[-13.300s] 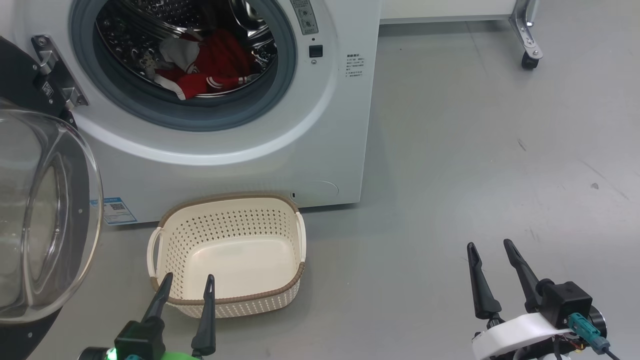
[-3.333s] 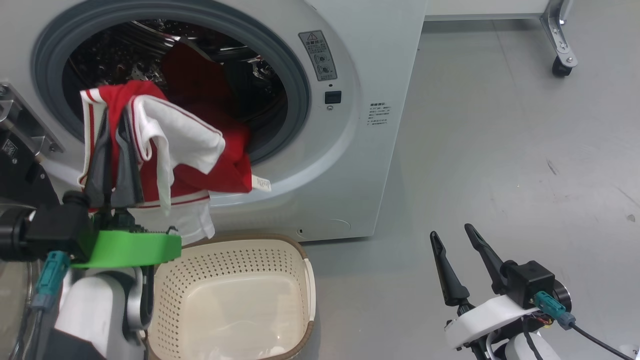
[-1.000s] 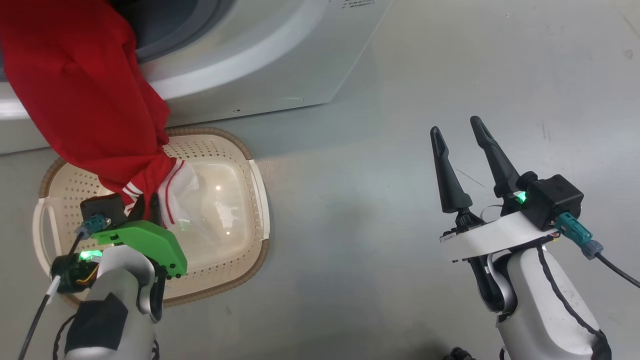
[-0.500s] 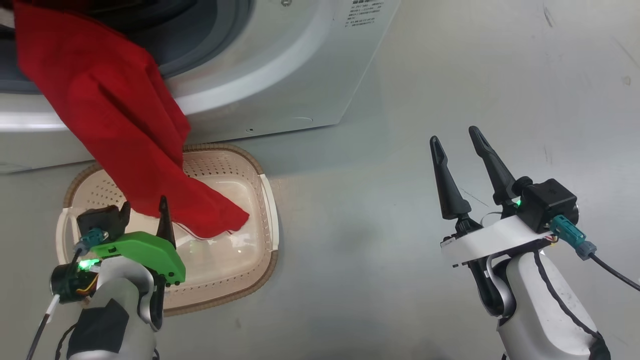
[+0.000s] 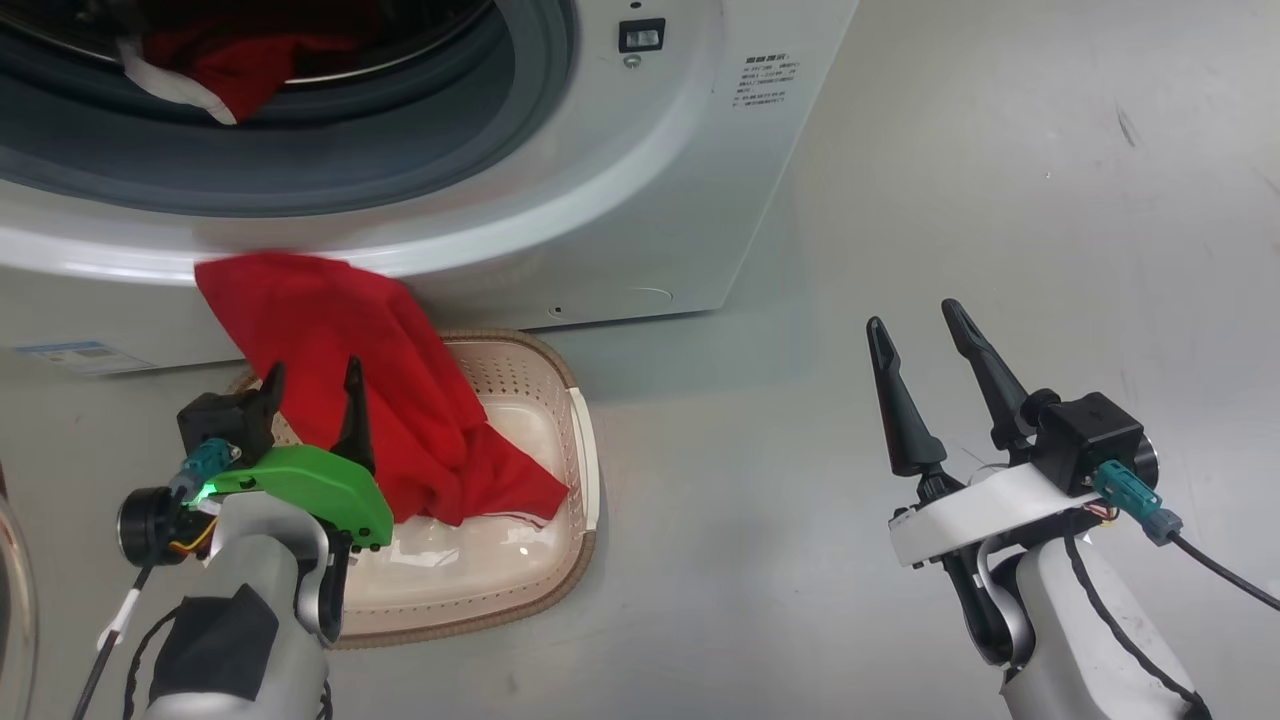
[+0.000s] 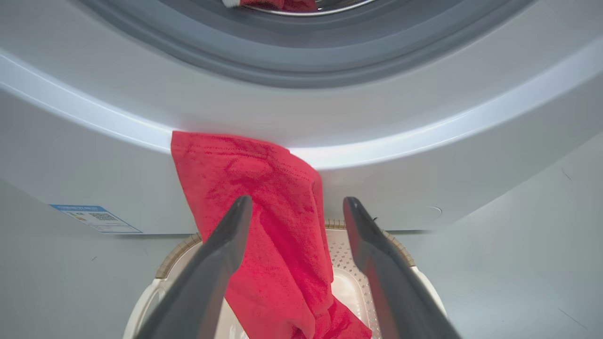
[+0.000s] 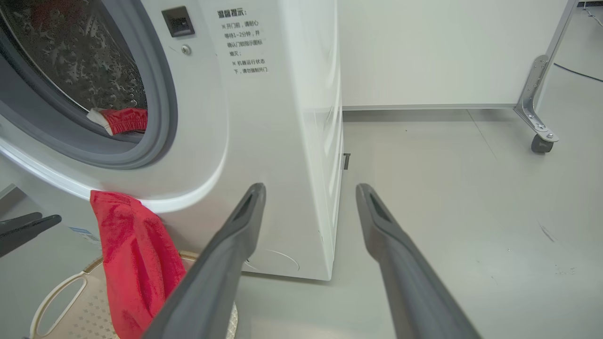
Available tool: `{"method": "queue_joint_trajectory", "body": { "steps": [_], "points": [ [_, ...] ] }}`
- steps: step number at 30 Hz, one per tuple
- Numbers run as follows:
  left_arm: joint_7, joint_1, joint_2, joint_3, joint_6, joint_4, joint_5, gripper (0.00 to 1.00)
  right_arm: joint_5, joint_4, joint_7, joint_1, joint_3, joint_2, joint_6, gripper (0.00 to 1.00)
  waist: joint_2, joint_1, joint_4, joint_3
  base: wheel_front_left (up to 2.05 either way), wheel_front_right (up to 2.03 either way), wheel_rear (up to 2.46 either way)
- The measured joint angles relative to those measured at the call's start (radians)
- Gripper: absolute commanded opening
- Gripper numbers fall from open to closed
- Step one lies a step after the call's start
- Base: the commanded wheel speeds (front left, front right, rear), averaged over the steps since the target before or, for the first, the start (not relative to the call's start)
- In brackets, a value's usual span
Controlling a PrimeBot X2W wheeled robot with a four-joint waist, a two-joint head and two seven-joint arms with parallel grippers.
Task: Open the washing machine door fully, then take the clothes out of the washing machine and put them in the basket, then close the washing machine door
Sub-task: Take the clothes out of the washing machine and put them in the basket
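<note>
My left gripper [image 5: 312,368] is low on the near left, hovering over the small cream perforated plastic basket [image 5: 527,347] with the brown woven-look rim. Its two long dark fingers are spread wide and pinch nothing. A bright red fabric garment [image 5: 380,400] hangs just beyond them. Its upper edge lies against the curved front of the big white front-loading washing machine [image 5: 640,200], below the opening, and its lower end is bunched inside the basket, toward the right side. In the left wrist view the cloth shows between the fingers and behind the left one; I cannot tell whether it touches either finger. The basket sits on the grey floor [image 5: 1000,150], close against the foot of the washing machine. Farther back, more red clothes [image 5: 235,60] with a white part lie in the drum, at the lip of the grey rubber gasket [image 5: 540,100]. A small blue sticker [image 5: 75,357] is low on the machine's front, left of the basket. My right gripper [image 5: 913,315] is on the near right, well apart from machine and basket, over the floor, with its fingers spread and empty.
</note>
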Motion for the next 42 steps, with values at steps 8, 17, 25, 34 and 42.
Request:
{"method": "queue_joint_trajectory", "body": {
  "steps": [8,17,25,34,42],
  "points": [
    [0.000,0.021,-0.001,0.003,0.001,-0.187,0.049,1.00,-0.006,0.013,0.000,0.041,-0.020,0.000,0.001,1.00,0.0000,0.0000,0.026,-0.062,0.00,0.00,0.00],
    [-0.001,0.107,-0.001,0.006,0.011,-0.361,0.098,1.00,-0.007,0.021,0.000,0.076,-0.031,0.000,0.001,1.00,0.0000,0.0000,0.052,-0.134,0.00,0.00,0.00],
    [-0.001,0.198,-0.001,0.003,0.027,-0.457,0.124,1.00,-0.007,0.028,0.000,0.107,-0.034,0.001,-0.001,1.00,0.0000,0.0000,0.064,-0.193,0.00,0.00,0.00],
    [-0.001,0.330,-0.001,-0.015,0.036,-0.517,0.129,1.00,-0.007,0.030,0.000,0.151,-0.034,0.001,-0.004,1.00,0.0000,0.0000,0.068,-0.252,0.00,0.00,0.00],
    [-0.001,0.413,0.001,-0.026,0.037,-0.531,0.128,1.00,-0.007,0.034,0.000,0.171,-0.026,0.001,-0.011,1.00,0.0000,0.0000,0.062,-0.276,0.00,0.00,0.00]
  ]
}}
